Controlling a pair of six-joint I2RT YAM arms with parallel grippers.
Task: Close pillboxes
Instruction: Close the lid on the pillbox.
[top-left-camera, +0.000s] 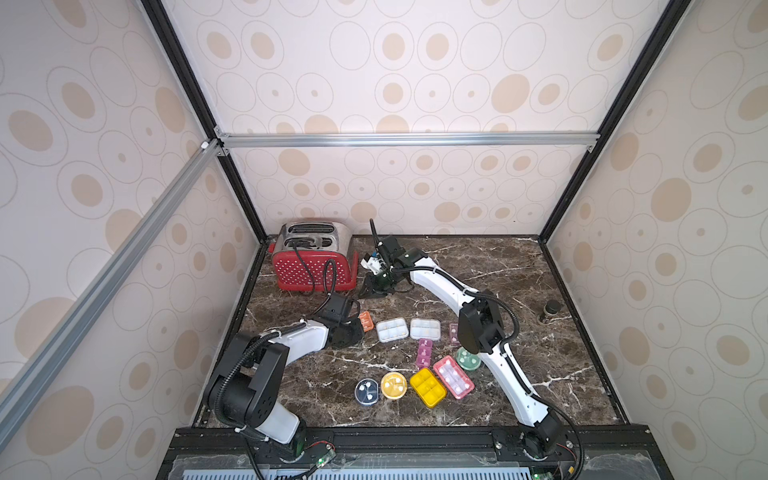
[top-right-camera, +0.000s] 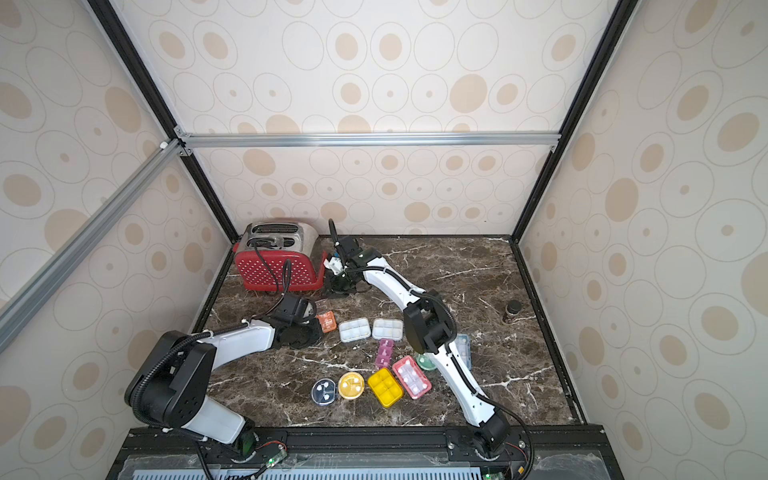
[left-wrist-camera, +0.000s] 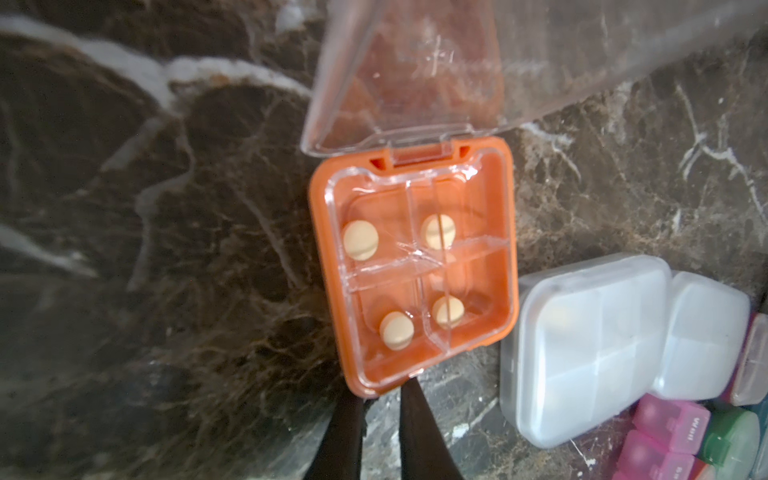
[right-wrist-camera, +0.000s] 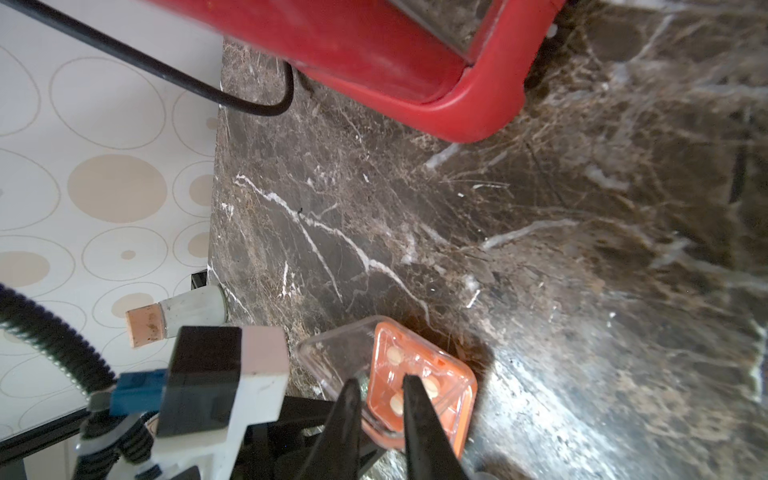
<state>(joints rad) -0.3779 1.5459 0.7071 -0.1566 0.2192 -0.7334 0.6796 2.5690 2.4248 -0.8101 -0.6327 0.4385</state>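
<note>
An orange pillbox (left-wrist-camera: 411, 266) holding round tablets sits on the marble with its clear lid (left-wrist-camera: 399, 75) tilted up and open; in both top views it lies beside my left wrist (top-left-camera: 365, 321). My left gripper (left-wrist-camera: 382, 392) is nearly shut, its tips against the box's near edge. My right gripper (right-wrist-camera: 380, 384) hovers over the hinge side of the same box (right-wrist-camera: 419, 386), fingers close together with a narrow gap; a grip on the lid cannot be made out. Two white pillboxes (top-left-camera: 392, 329) lie just right of the orange one.
Several more pillboxes lie towards the front: yellow rectangular (top-left-camera: 428, 387), yellow round (top-left-camera: 393, 385), clear round (top-left-camera: 367, 391), pink (top-left-camera: 453, 377), magenta (top-left-camera: 424, 353), green (top-left-camera: 468, 358). A red toaster (top-left-camera: 313, 266) with a black cord stands back left. A corked jar (top-left-camera: 550, 311) stands far right.
</note>
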